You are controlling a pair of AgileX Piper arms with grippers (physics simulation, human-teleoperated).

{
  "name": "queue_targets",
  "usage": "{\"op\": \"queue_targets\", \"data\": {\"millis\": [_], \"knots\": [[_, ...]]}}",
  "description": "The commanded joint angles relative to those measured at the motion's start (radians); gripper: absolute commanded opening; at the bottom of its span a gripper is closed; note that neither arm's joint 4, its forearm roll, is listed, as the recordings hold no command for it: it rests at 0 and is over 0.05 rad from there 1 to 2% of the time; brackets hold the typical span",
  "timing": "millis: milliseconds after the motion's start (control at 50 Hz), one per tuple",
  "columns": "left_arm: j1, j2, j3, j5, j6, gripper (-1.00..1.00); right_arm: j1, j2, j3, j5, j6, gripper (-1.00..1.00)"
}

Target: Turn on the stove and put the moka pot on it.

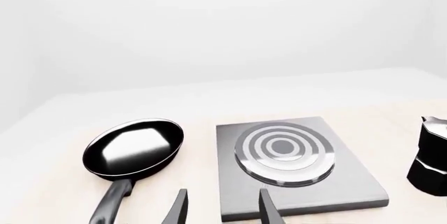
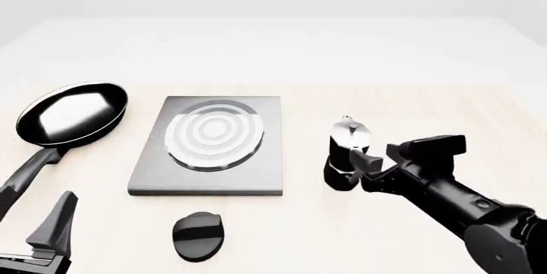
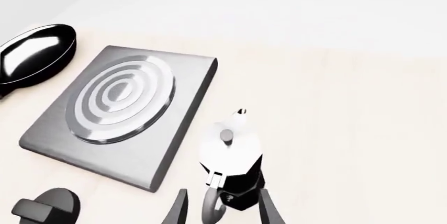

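A flat grey square metal stove (image 2: 207, 152) with a silver concentric ring burner (image 2: 214, 134) lies near the middle of the pale wooden table (image 2: 410, 104), and its small black oval knob (image 2: 198, 236) sits apart from the slab, between it and the table's near edge. The small moka pot (image 2: 346, 154), with black faceted base, silver top and knobbed lid, stands upright on the table just beside the stove, toward the right edge, not on the burner. The right end effector (image 3: 220, 208) has its fingers spread on either side of the pot's handle, not clenched on it as far as the right wrist view shows. The left end effector (image 1: 222, 208) is released and empty near the table's near left corner. A black round frying pan (image 2: 73, 112) rests toward the left edge, beside the stove.
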Motion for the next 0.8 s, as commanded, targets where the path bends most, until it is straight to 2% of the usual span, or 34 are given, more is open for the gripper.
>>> {"op": "queue_targets", "data": {"millis": [20,300,580,600,760,780,800], "knots": [[0.003,0.000,0.000,0.007,-0.009,1.00,0.007,0.140,-0.029,-0.073,0.030,1.00],[0.012,0.000,0.000,0.012,-0.011,1.00,0.033,0.262,-0.020,-0.164,0.074,1.00],[0.010,0.000,0.000,0.022,-0.017,1.00,0.039,0.323,0.009,-0.224,0.113,1.00],[0.010,0.000,0.000,0.022,-0.017,1.00,0.038,0.318,0.011,-0.222,0.111,-1.00],[0.005,0.000,0.000,0.026,-0.021,1.00,0.026,0.290,0.015,-0.202,0.067,-1.00],[0.006,0.000,0.000,0.027,-0.022,1.00,0.023,0.281,0.012,-0.192,0.051,-1.00],[0.007,0.000,0.000,0.027,-0.026,1.00,0.011,0.265,0.009,-0.174,0.013,-1.00]]}}
